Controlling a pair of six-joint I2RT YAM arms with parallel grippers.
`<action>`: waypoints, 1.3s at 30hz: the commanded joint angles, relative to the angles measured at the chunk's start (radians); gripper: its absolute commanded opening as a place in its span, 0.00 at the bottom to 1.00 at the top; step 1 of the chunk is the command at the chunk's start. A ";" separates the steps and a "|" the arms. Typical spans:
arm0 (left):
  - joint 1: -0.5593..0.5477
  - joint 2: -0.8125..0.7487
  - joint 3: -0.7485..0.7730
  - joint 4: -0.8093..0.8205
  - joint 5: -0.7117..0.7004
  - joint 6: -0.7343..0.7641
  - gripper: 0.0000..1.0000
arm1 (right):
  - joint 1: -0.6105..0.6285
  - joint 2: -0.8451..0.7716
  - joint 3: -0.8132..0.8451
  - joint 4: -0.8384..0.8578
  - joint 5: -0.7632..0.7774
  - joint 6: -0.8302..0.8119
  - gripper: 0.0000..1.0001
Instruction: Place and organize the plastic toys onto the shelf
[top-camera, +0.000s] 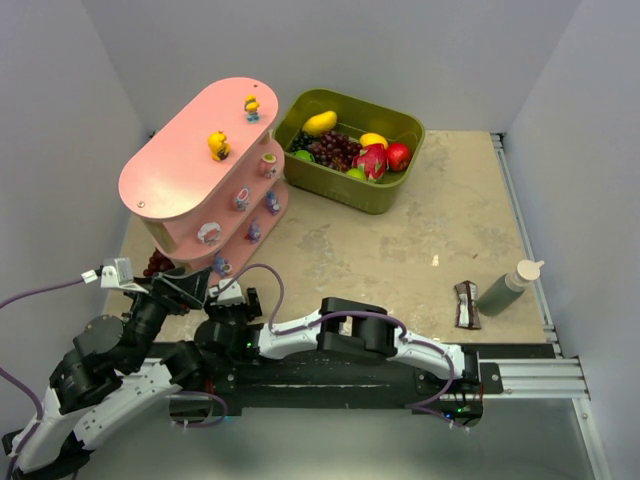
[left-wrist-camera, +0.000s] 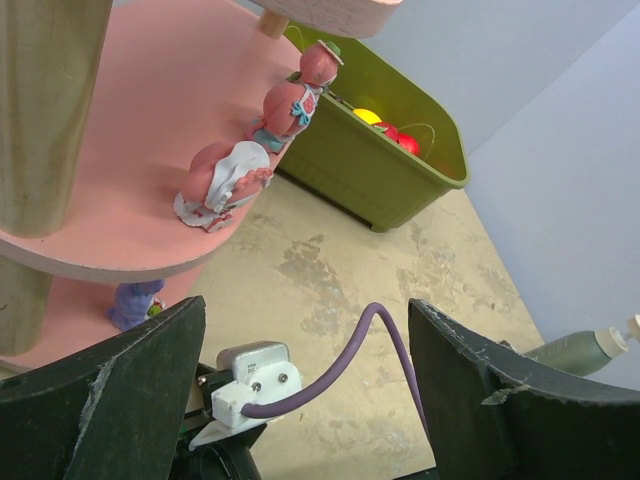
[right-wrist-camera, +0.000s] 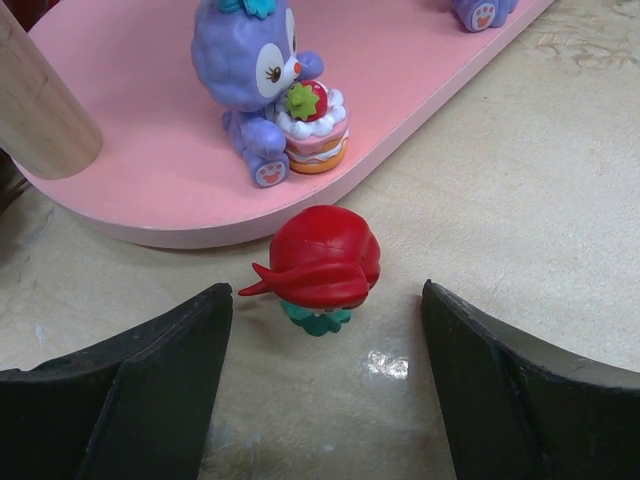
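The pink three-tier shelf (top-camera: 170, 165) stands at the far left. Two yellow toys (top-camera: 218, 146) stand on its top board; pink toys (left-wrist-camera: 222, 180) line the middle board and purple ones (top-camera: 254, 231) the bottom board. A red-haired toy with a teal base (right-wrist-camera: 322, 262) stands on the table just off the bottom board's edge, in front of a purple bunny toy (right-wrist-camera: 262, 80). My right gripper (right-wrist-camera: 325, 390) is open, its fingers on either side of the red-haired toy without touching it. My left gripper (left-wrist-camera: 305, 400) is open and empty beside the shelf, just above the right wrist.
An olive bin (top-camera: 385, 195) of larger fruits stands at the back, right of the shelf. A dark red grape bunch (top-camera: 157, 263) lies by the shelf's near left end. A green bottle (top-camera: 510, 285) and a brown packet (top-camera: 467, 303) lie at the right.
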 joint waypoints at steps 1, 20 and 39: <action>0.002 -0.034 -0.002 0.027 -0.016 0.019 0.86 | -0.011 0.107 -0.034 -0.084 -0.137 0.032 0.78; 0.002 -0.040 -0.002 0.026 -0.021 0.016 0.86 | -0.028 0.115 -0.003 -0.115 -0.170 0.064 0.52; 0.002 -0.050 -0.002 0.021 -0.027 0.013 0.86 | -0.037 -0.156 -0.310 0.064 -0.234 0.045 0.18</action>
